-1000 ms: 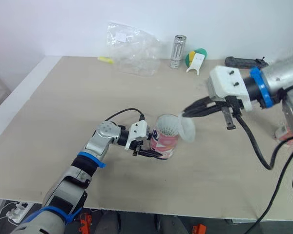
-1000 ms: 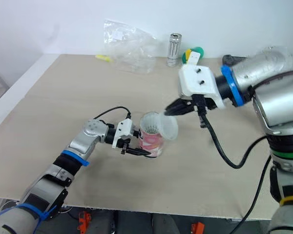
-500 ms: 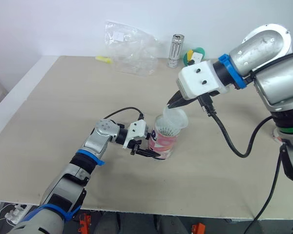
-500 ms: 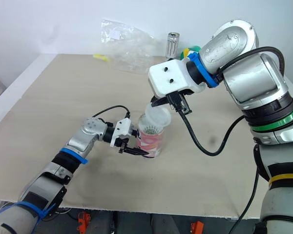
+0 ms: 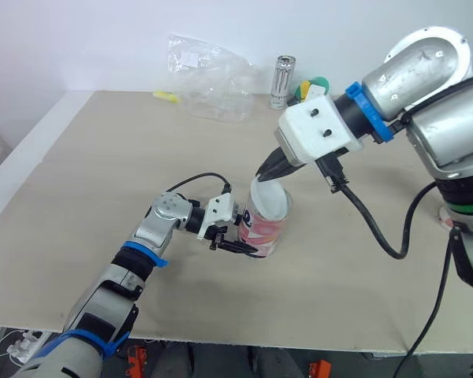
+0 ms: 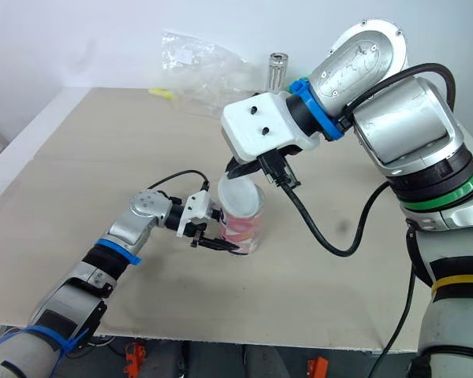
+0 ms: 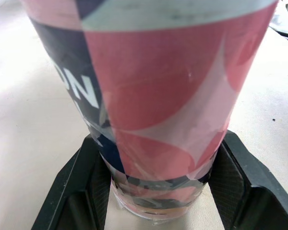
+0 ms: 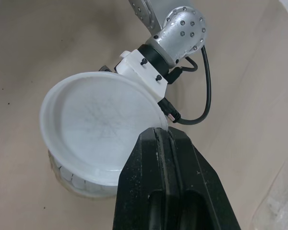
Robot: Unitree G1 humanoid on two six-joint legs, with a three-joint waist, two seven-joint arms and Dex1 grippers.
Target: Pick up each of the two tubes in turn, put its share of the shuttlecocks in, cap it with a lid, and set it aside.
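L claw (image 5: 250,250): fingers either side of tube (image 5: 266,227), low near its base, pressed vs. its wall, so it's gripping the tube. Tube stands upright on table (image 5: 102,173), pink/navy/white print, bottom on the tabletop betw. the 2 fingers.

R claw (image 5: 266,175): comes in from above, tips pointing down at tube's mouth. Fingers pressed together, pinching rim of lid (image 8: 103,127) on its far edge. Lid = translucent white disc w/ raised lip, directly under R claw's tips and over the tube's mouth, a bit tilted, the pinched side higher. Can't tell if it's seated. Wrist view: white ribbed edge shows just under lid's lower-left side; can't tell what it is.

The 2 claws are close, R above L, tube + lid betw. them.

Well beyond R claw, at table's far edge: clear bag (image 5: 213,79), can (image 5: 284,81), green/yellow item (image 5: 315,88) just beside the can.
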